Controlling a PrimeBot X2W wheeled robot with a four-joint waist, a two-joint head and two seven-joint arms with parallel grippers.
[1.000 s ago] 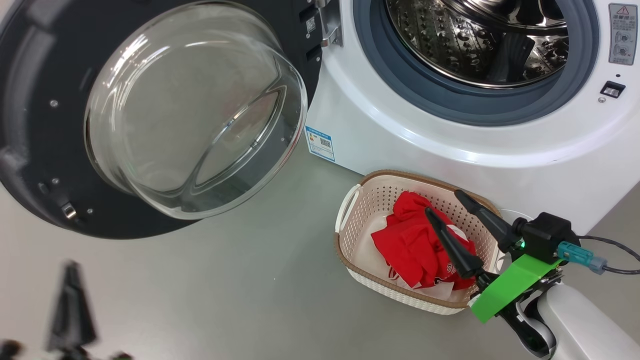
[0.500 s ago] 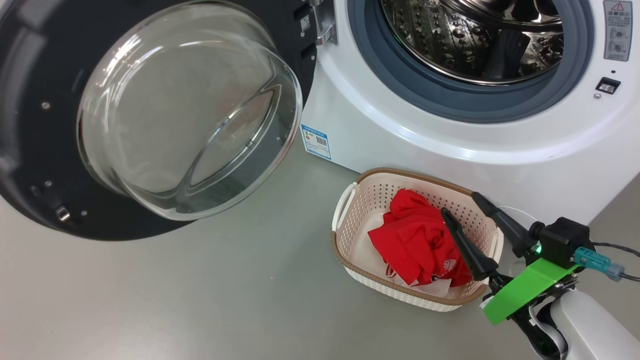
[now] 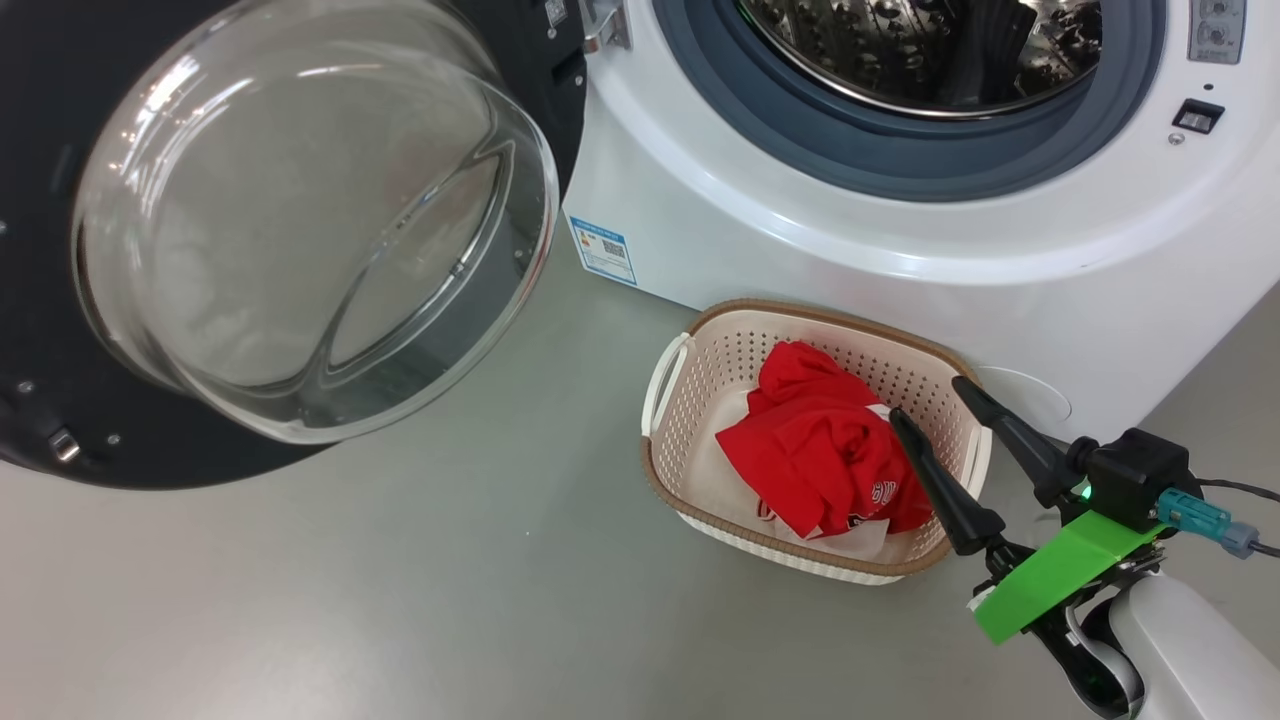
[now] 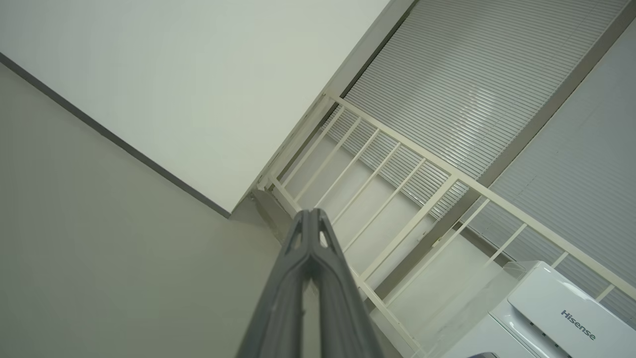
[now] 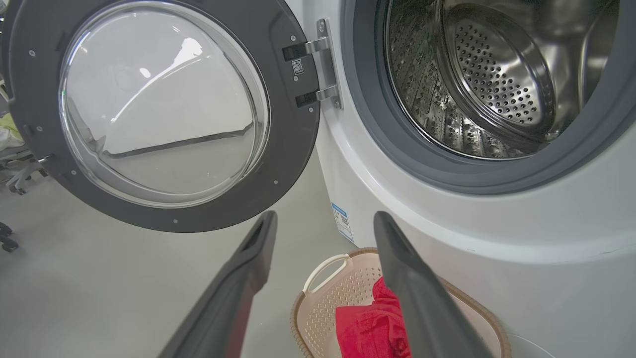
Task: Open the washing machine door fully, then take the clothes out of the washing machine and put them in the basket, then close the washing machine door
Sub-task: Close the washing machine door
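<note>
The clothes (image 3: 815, 450) lie in the basket (image 3: 665, 480), the right pincer (image 3: 930, 400) is wide and empty, so the washing machine door (image 3: 30, 420) needs a push closed.

Washing machine door (image 3: 250, 230) cut by left edge; blue label sticker (image 3: 603, 250) print too small.

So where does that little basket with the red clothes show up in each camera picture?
Head view: the basket sits right of centre on the floor, against the washing machine.
Left wrist view: not in it.
Right wrist view: bottom centre, partly behind a finger.
Shared landmark: the blue label sticker.
</note>
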